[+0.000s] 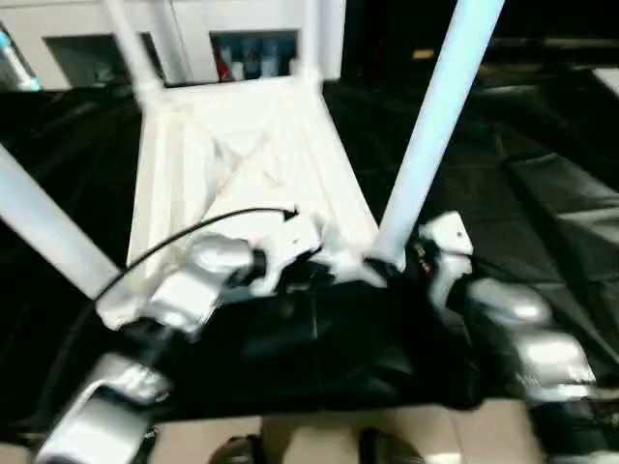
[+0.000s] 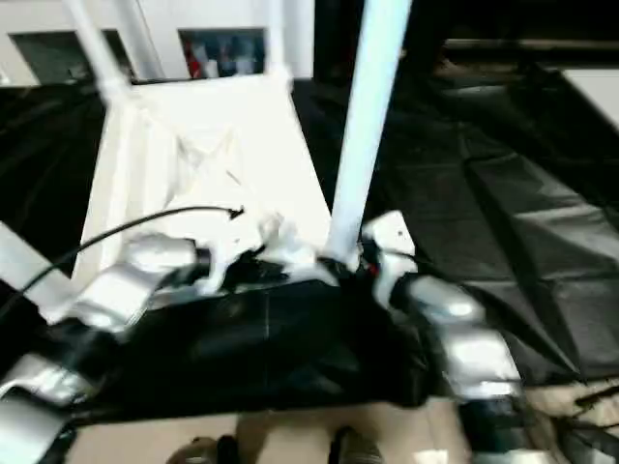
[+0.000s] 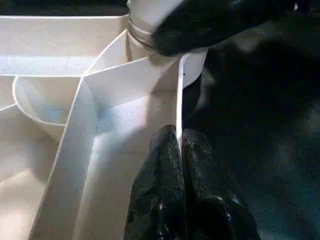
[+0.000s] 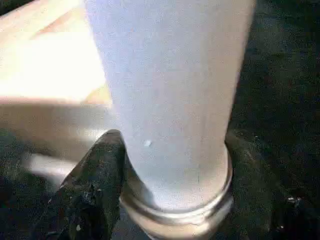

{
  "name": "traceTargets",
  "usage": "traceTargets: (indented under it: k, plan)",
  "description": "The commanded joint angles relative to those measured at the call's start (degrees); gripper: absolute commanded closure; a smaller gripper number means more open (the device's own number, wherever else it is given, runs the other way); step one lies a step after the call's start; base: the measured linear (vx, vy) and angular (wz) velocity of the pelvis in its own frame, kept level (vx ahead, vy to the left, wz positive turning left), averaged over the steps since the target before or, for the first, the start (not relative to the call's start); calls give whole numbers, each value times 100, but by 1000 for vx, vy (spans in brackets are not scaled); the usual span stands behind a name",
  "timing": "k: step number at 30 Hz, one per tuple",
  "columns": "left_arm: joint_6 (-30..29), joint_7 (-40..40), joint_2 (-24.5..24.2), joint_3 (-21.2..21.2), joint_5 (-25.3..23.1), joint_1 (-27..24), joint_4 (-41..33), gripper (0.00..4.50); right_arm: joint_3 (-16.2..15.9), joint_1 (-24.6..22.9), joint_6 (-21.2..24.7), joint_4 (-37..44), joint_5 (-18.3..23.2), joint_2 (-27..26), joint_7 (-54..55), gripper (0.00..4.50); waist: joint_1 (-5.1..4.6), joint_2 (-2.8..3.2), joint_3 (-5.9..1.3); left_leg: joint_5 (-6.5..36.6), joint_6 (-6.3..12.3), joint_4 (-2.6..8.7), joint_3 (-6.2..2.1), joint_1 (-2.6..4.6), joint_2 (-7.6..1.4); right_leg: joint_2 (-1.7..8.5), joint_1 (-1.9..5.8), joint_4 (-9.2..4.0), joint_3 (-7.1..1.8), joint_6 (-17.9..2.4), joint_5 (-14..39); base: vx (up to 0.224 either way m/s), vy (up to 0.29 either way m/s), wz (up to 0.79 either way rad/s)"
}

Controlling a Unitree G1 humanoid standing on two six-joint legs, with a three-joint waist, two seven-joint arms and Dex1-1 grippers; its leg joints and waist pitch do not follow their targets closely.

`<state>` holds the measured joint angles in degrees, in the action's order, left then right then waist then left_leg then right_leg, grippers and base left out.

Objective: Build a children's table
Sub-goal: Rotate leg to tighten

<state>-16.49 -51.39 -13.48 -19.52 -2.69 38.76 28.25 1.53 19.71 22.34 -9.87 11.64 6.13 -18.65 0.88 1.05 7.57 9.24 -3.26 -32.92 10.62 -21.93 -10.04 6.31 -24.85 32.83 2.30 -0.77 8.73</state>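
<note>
Head pair overhead on table top [image 1: 242, 155]; wrist cameras close at near-right leg [image 4: 170, 100].

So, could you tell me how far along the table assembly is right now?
All four legs stand in the upturned table top, so most fitting looks done. In hand: the right gripper straddles the base of the near right leg, while the left gripper, shut, pinches the top's rim. Left: seating that leg and turning the table upright.

White leg [image 4: 170, 100] seated in its socket [image 4: 175, 212], black fingers [image 4: 92, 185] touching it
</note>
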Motion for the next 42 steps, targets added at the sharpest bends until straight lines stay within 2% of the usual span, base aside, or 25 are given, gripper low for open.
traceTargets:
  k: [1, 3, 4, 5, 7, 9, 12, 14, 15, 18, 19, 24, 25, 26, 27, 29, 30, 31, 32, 35, 36, 37, 39, 40, 42]
  plan:
    - [-32, 558, 476, -300, -239, 69, 568, 450, 344, 253, -58, -716, 38, -624, 1486, 187, -36, 13, -332, 2518, -53, 483, -132, 136, -135, 134, 168, -555, -67, -475, 3368, -59, 11, -4]
    - [81, 757, 648, -346, -331, 174, 771, 450, 252, 379, -186, -889, -136, -817, 1757, 188, -77, 28, -314, 2736, -101, 510, -177, 149, -127, 118, 181, -600, -14, -305, 3532, -56, 17, -5]
    - [134, 814, 702, -354, -362, 203, 836, 450, 195, 419, -200, -933, -208, -872, 1790, 188, -100, 58, -318, 2838, -54, 545, -192, 140, -140, 105, 212, -625, 10, -273, 3277, 0, 0, 0]
    - [134, 814, 702, -354, -362, 203, 836, 450, 195, 419, -200, -933, -208, -872, 1790, 188, -98, 56, -314, 2871, -34, 553, -190, 157, -139, 100, 206, -634, 10, -282, 3207, 0, 0, 0]
    - [218, 787, 768, -420, -415, 237, 898, 450, 62, 513, -251, -1051, -370, -944, 1864, 188, -95, 56, -313, 2887, 26, 561, -169, 184, -134, 109, 196, -664, -1, -335, 3105, 0, 0, 0]
    - [296, 682, 739, -488, -466, 229, 870, 450, -29, 577, -378, -1081, -435, -925, 1740, 188, -96, 65, -311, 2855, 50, 579, -179, 148, -144, 123, 224, -644, -15, -384, 3038, 0, 0, 0]
    - [328, 620, 701, -496, -474, 210, 847, 450, -38, 566, -448, -975, -417, -919, 1558, 188, -87, 54, -319, 2794, 87, 581, -167, 144, -146, 127, 219, -626, -38, -429, 2939, 0, 0, 0]
    - [395, 490, 619, -495, -478, 167, 811, 450, -38, 465, -569, -644, -341, -878, 1242, 135, -76, 48, -337, 2648, 136, 580, -155, 124, -153, 141, 241, -613, -55, -482, 2813, 0, 0, 0]
    - [485, 418, 580, -484, -492, 156, 833, 450, -43, 387, -619, -398, -285, -805, 1111, 122, -69, 20, -345, 2544, 169, 573, -136, 124, -158, 142, 236, -614, -71, -523, 2710, 0, 0, 0]
    - [578, 364, 547, -485, -503, 147, 828, 450, -62, 292, -581, -115, -236, -678, 991, 114, -31, 17, -370, 2202, 256, 568, -109, 110, -176, 145, 262, -564, -102, -670, 2289, 0, 0, 0]
    - [613, 323, 525, -471, -479, 131, 794, 450, -94, 175, -523, 185, -175, -509, 868, 88, -20, -2, -380, 1991, 321, 559, -87, 101, -187, 130, 279, -527, -116, -778, 2019, 0, 0, 0]
    - [600, 111, 500, -404, -301, -40, 421, 450, -60, -418, -196, 1256, 191, 291, 42, 80, 44, -42, -434, 1646, 518, 509, -37, 108, -213, 132, 312, -479, -145, -911, 1714, 26, -8, 4]
    - [607, 73, 488, -379, -219, -123, 230, 450, 15, -714, -67, 1620, 351, 701, -378, 80, 89, -24, -443, 1520, 572, 492, -21, 120, -227, 142, 293, -465, -161, -951, 1631, 60, -15, 9]
    - [608, 74, 488, -377, -216, -126, 222, 450, 20, -729, -60, 1637, 359, 722, -399, 80, 135, -50, -483, 1318, 648, 458, -11, 113, -230, 143, 337, -432, -165, -995, 1430, 0, 0, 0]
    - [623, 83, 485, -352, -187, -161, 144, 450, 78, -884, 11, 1811, 433, 932, -626, 80, 151, -56, -474, 1277, 693, 447, 7, 113, -225, 131, 317, -430, -171, -1017, 1374, 64, -14, 12]
    - [688, 96, 489, -290, -155, -209, 43, 450, 206, -1141, 114, 2077, 548, 1274, -1087, 80, 163, -73, -500, 1101, 818, 413, 20, 84, -222, 130, 342, -377, -174, -1113, 1137, 62, -12, 11]
    - [737, 84, 493, -246, -107, -244, -24, 450, 246, -1300, 120, 2215, 619, 1511, -1344, 80, 173, -58, -552, 918, 887, 389, 15, 52, -220, 140, 385, -338, -162, -1155, 982, 0, 0, 0]
    - [858, 182, 511, -139, -42, -317, -173, 450, 330, -1588, 196, 2419, 811, 1944, -1814, 80, 188, -69, -562, 828, 1000, 363, 16, 23, -206, 137, 418, -331, -150, -1158, 889, 0, 0, 0]
    - [904, 250, 532, -95, -42, -344, -218, 450, 351, -1682, 226, 2476, 876, 2089, -1952, 80, 207, -73, -567, 829, 1029, 354, 13, 28, -207, 147, 428, -337, -148, -1149, 923, 0, 0, 0]
    - [871, 113, 606, 71, 237, -438, -437, 450, 386, -1813, 204, 2493, 900, 2309, -2152, 80, 192, -59, -576, 926, 1040, 351, 12, 2, -201, 165, 415, -372, -124, -1090, 1339, 0, 0, 0]
    - [774, 27, 619, 147, 393, -512, -644, 407, 420, -1843, 193, 2446, 887, 2365, -2188, 77, 168, -69, -574, 969, 986, 358, 7, -9, -195, 150, 403, -394, -113, -1035, 1548, 0, 0, 0]
    - [717, 26, 617, 174, 428, -549, -747, 407, 434, -1858, 208, 2452, 912, 2392, -2196, 77, 143, -69, -589, 982, 940, 354, -1, -3, -204, 153, 395, -386, -112, -1002, 1671, 0, 0, 0]
    - [530, 20, 613, 268, 555, -651, -1039, 390, 441, -1898, 273, 2530, 1004, 2436, -2234, 77, 158, -42, -619, 919, 947, 340, 2, 26, -233, 149, 376, -366, -120, -1119, 1501, 0, 0, 0]
    - [367, 14, 606, 359, 681, -732, -1298, 378, 425, -1923, 322, 2601, 1059, 2444, -2263, 77, 156, -38, -617, 857, 975, 337, -8, 13, -243, 142, 381, -347, -117, -1159, 1363, 0, 0, 0]
    - [59, -50, 568, 507, 931, -875, -1763, 366, 384, -1908, 394, 2686, 1094, 2385, -2234, 77, 153, -69, -614, 826, 1013, 332, 1, 3, -250, 133, 383, -325, -111, -1220, 1195, 0, 0, 0]
